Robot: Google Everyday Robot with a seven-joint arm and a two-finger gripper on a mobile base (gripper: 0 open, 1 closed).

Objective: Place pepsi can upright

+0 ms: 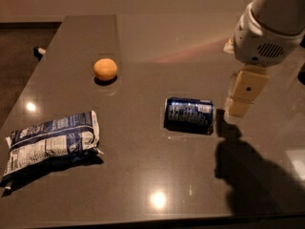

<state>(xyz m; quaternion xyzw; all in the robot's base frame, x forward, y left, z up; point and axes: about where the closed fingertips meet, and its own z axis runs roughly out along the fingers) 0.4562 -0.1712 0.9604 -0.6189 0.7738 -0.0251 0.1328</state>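
The pepsi can [189, 115] is dark blue with white print and lies on its side near the middle of the dark grey table [143, 46], its long axis running left to right. My gripper [237, 109] hangs from the white arm at the upper right. Its cream fingers point down, just to the right of the can's right end and well above the tabletop. It holds nothing that I can see.
An orange [105, 69] sits on the table to the upper left of the can. A blue-and-white snack bag [52, 140] lies flat at the front left. The table's left edge drops off to a dark floor.
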